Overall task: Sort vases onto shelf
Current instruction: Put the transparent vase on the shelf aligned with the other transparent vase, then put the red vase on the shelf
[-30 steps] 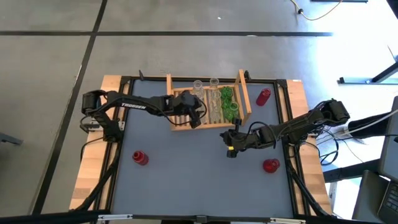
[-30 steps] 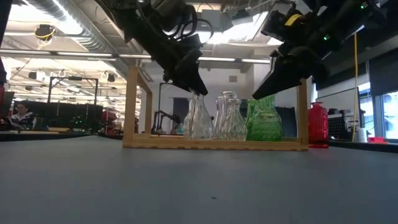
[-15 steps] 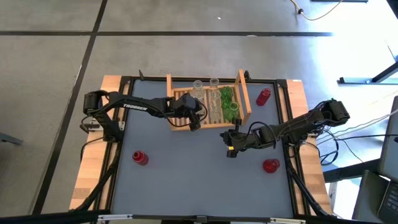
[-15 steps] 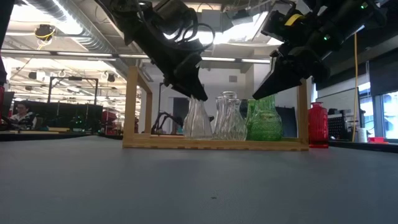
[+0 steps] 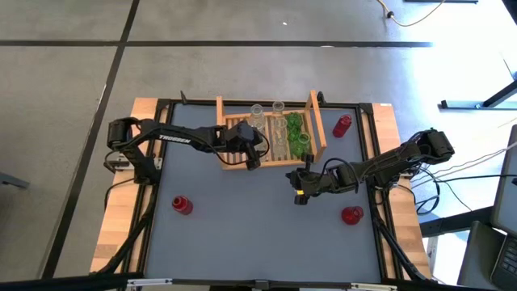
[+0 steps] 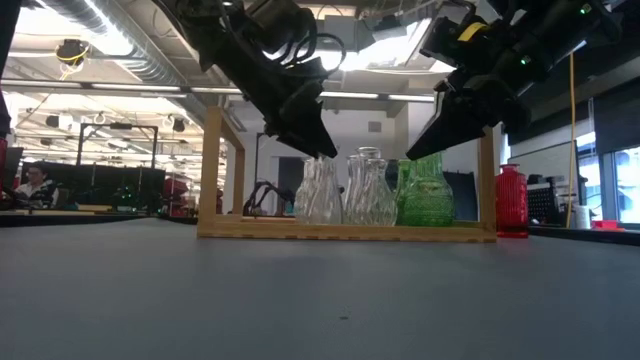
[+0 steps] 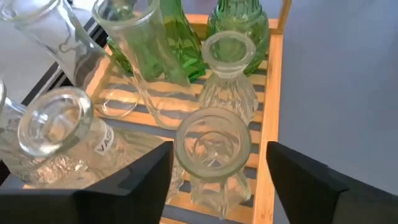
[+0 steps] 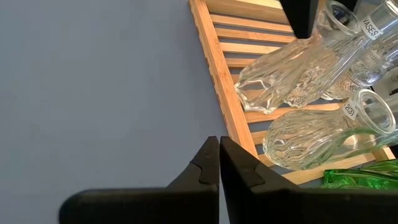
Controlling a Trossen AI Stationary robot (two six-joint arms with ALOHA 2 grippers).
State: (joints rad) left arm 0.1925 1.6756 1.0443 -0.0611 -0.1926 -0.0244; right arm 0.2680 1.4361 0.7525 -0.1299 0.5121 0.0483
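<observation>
A grey bench (image 5: 242,218) edged in light wood is seen on a grey floor (image 5: 242,73) marked with dark lines. Beyond it, a person (image 6: 30,185) is seated among workshop equipment.

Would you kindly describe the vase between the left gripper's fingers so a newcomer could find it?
Find the wooden shelf at the table's far edge. The left gripper hangs open over its near-left end, around a clear ribbed vase. Unlike the green vases, it is colourless and nearest that front rail.

Left gripper (image 7: 217,171) agape, right gripper (image 8: 219,163) closed.
</observation>
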